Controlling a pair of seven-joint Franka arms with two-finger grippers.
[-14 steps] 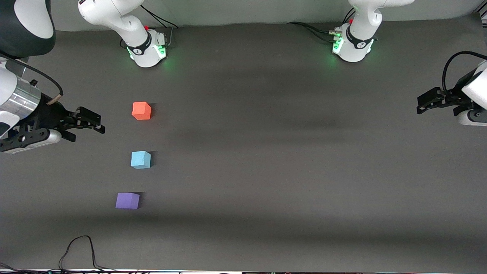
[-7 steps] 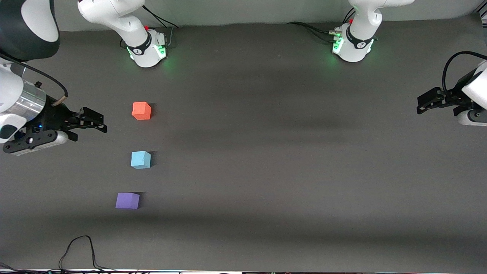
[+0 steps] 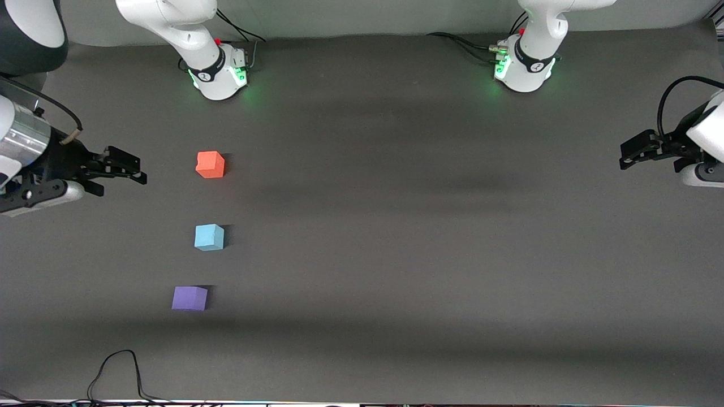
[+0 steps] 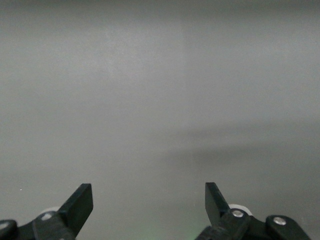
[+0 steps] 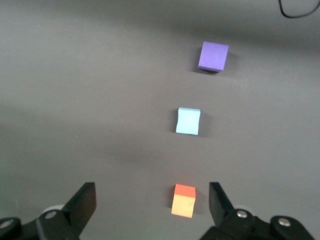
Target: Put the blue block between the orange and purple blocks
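Three foam cubes lie in a row on the dark table. The orange block (image 3: 210, 164) is farthest from the front camera, the blue block (image 3: 209, 237) is in the middle, and the purple block (image 3: 189, 298) is nearest, set slightly toward the right arm's end. My right gripper (image 3: 124, 178) is open and empty over bare table, beside the orange block toward the right arm's end. Its wrist view shows the orange (image 5: 183, 200), blue (image 5: 188, 121) and purple (image 5: 213, 56) blocks beyond the open gripper (image 5: 152, 200). My left gripper (image 3: 626, 158) waits open (image 4: 149, 200) at the left arm's end, over bare table.
The two arm bases (image 3: 218, 73) (image 3: 523, 68) stand along the table edge farthest from the front camera. A black cable (image 3: 113, 367) loops onto the table edge nearest the front camera, close to the purple block; it also shows in the right wrist view (image 5: 295, 10).
My right gripper has drawn back from the blocks toward the right arm's end and toward the bases. The blocks and the left arm have not moved.
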